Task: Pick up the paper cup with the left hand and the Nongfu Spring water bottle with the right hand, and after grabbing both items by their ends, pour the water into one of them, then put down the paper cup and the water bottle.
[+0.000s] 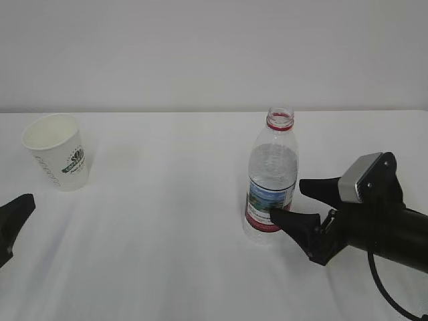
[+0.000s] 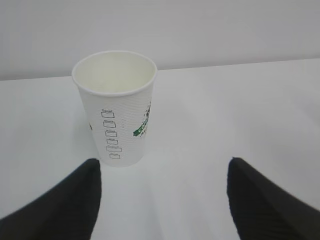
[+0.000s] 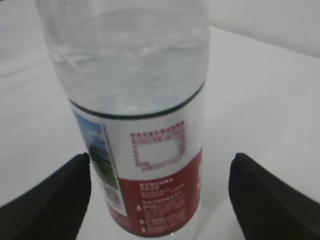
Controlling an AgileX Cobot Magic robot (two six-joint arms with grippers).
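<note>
Both grippers gape empty, the right gripper (image 1: 292, 202) straddling the uncapped water bottle (image 1: 271, 180) low at its label, the left gripper (image 2: 160, 172) short of the paper cup (image 2: 116, 107); an off-centre squeeze could topple either.

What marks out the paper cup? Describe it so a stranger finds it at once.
Start at the white table and go to its far left, well away from the water bottle on the right. There the paper cup stands upright and open. It is short, white and tapered, with a green logo, unlike the tall clear bottle with its red label.
</note>
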